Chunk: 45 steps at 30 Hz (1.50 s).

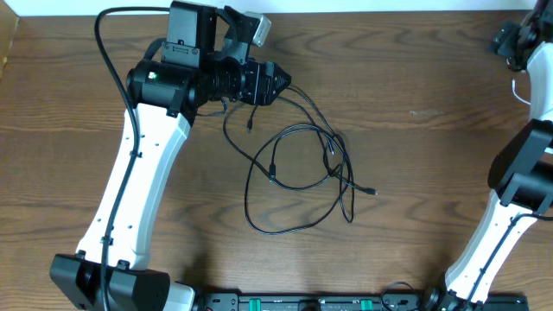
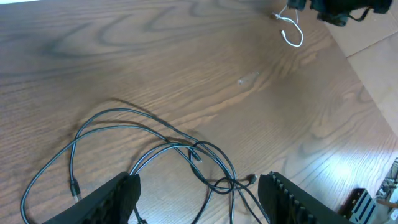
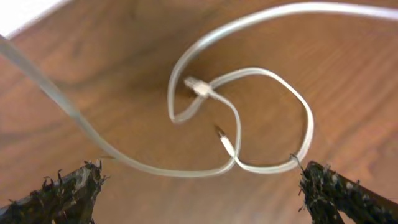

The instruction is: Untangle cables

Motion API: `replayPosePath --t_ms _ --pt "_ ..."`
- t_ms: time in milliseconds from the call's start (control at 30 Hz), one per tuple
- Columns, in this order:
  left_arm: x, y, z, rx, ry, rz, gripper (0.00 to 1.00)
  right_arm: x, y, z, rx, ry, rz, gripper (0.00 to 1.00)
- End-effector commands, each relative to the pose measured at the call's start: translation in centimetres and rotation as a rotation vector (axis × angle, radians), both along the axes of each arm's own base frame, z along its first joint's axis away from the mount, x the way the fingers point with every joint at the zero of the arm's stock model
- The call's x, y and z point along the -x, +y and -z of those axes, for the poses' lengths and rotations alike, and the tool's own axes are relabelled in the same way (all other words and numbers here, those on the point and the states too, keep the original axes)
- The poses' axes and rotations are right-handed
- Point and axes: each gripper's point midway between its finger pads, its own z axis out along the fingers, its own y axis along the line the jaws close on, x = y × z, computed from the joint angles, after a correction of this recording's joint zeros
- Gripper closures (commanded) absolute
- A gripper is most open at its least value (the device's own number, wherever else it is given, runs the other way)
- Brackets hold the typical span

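We hold the left tool [image 2: 199, 186] spread high above the black cables [image 2: 198, 154], which lie tangled on the worktop [image 1: 415, 173], probably ready to pick a strand. Well apart from that tangle, the right tool [image 3: 202, 180] hangs spread over the white cable [image 3: 239, 118], seemingly laid aside as freed.

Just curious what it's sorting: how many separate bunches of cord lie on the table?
2. A black tangle lies in the middle, before the left pincer; a white cord lies looped at far right, under the right pincer. More may hide under the arms.
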Motion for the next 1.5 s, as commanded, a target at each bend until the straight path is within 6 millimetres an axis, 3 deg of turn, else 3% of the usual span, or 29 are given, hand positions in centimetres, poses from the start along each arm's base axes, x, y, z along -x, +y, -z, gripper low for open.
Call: replayPosePath --t_ms 0,133,300,533,667,767,900,1133,1333,1467 --pt "-0.3 0.1 0.1 -0.01 -0.002 -0.004 0.34 2.1 -1.0 -1.2 0.015 0.053 0.026 0.01" --pt "-0.3 0.1 0.1 -0.01 -0.002 -0.004 0.34 4.0 -0.3 -0.2 0.0 0.166 -0.034 0.01" --pt "-0.3 0.1 0.1 -0.01 -0.002 -0.003 0.34 5.1 2.3 -0.1 -0.092 0.241 -0.195 0.01" --pt "-0.3 0.1 0.1 -0.01 -0.002 -0.003 0.34 10.4 4.8 -0.3 -0.197 0.462 -0.305 0.01" --pt "-0.3 0.1 0.1 -0.01 -0.002 -0.004 0.34 12.0 5.6 -0.1 -0.234 0.531 -0.341 0.01" --pt "-0.3 0.1 0.1 -0.01 -0.002 -0.004 0.34 10.0 9.0 -0.2 -0.371 0.411 -0.517 0.01" --pt "-0.5 0.3 0.0 -0.012 -0.012 -0.01 0.34 7.7 15.9 -2.0 -0.581 0.212 -0.783 0.01" --pt "-1.1 3.6 -1.1 -0.055 -0.029 -0.17 0.34 6.9 21.6 -2.3 -0.594 0.224 -0.907 0.01" --pt "1.0 8.3 -2.3 -0.182 -0.025 -0.378 0.34 7.1 26.8 -2.3 -0.589 0.264 -1.0 0.01" --pt "2.2 8.9 -1.5 -0.197 0.041 -0.412 0.34 7.6 30.3 -2.1 -0.59 0.306 -1.023 0.01"
